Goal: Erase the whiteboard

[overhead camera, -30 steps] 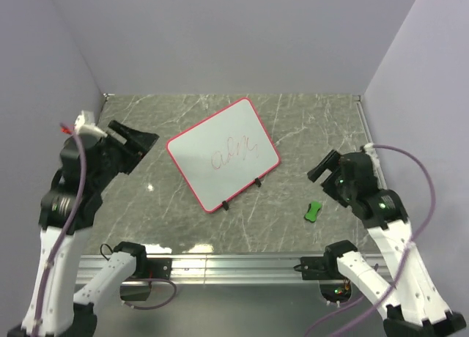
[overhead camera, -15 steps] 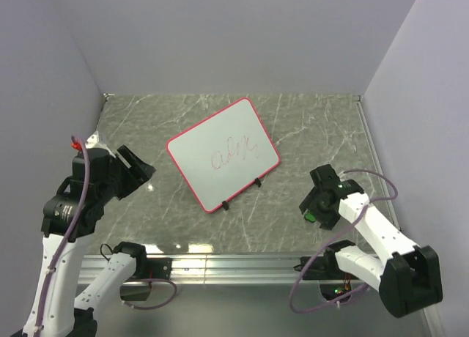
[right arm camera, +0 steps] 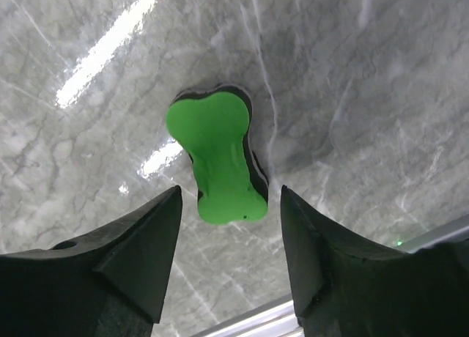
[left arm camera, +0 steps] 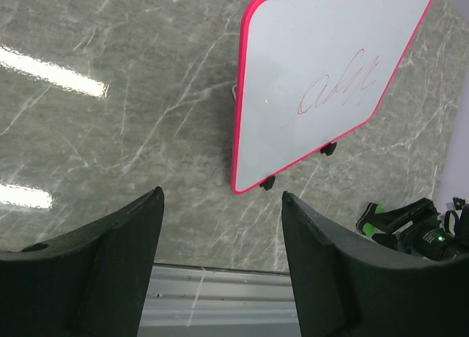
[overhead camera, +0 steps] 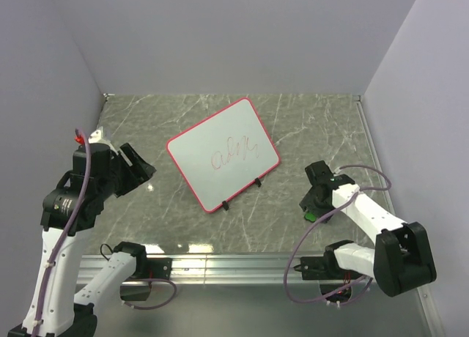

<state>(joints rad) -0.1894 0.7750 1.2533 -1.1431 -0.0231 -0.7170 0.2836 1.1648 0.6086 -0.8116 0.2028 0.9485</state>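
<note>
The whiteboard (overhead camera: 223,152) (left arm camera: 322,73), white with a red-pink frame and two small black feet, lies tilted in the middle of the marble table and carries a red scribble (overhead camera: 233,154). A green eraser block (right arm camera: 216,161) (overhead camera: 311,217) lies flat on the table at the right. My right gripper (right arm camera: 230,190) (overhead camera: 314,204) hangs low right over it, open, its fingers on either side of the block's near end with gaps on both sides. My left gripper (left arm camera: 220,194) (overhead camera: 141,170) is open and empty, raised at the left, well away from the board.
An aluminium rail (overhead camera: 234,264) (left arm camera: 220,308) runs along the table's near edge. Grey walls close the table at the left, back and right. The right arm's purple cable (overhead camera: 366,177) loops beside its wrist.
The right arm has dropped from high up to low over the green block, and its jaws have narrowed. The left arm has sunk a little and moved slightly toward the near edge.
</note>
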